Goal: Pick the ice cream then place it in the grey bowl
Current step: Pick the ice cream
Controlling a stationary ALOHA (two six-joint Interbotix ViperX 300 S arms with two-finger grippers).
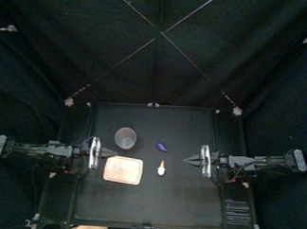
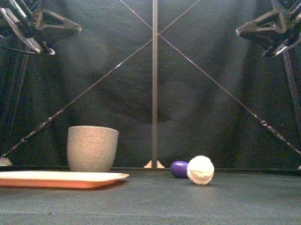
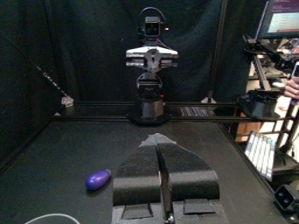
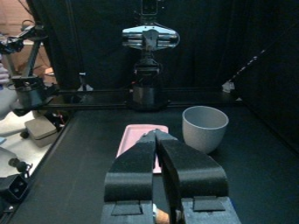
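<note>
The ice cream lies on its side near the table's middle, a white scoop on a pale cone; in the front view the ice cream rests beside a purple toy. The tall grey speckled cup stands upright behind the pink tray; from the front the cup is left of the toys. My left gripper hovers at the table's left, shut and empty. My right gripper hovers at the right, shut and empty, with the ice cream between the two grippers. Both hang high above the table.
The purple toy sits just behind the ice cream, right of the cup; the left wrist view shows the purple toy beyond my shut jaws. The pink tray and the grey cup lie ahead of my right gripper.
</note>
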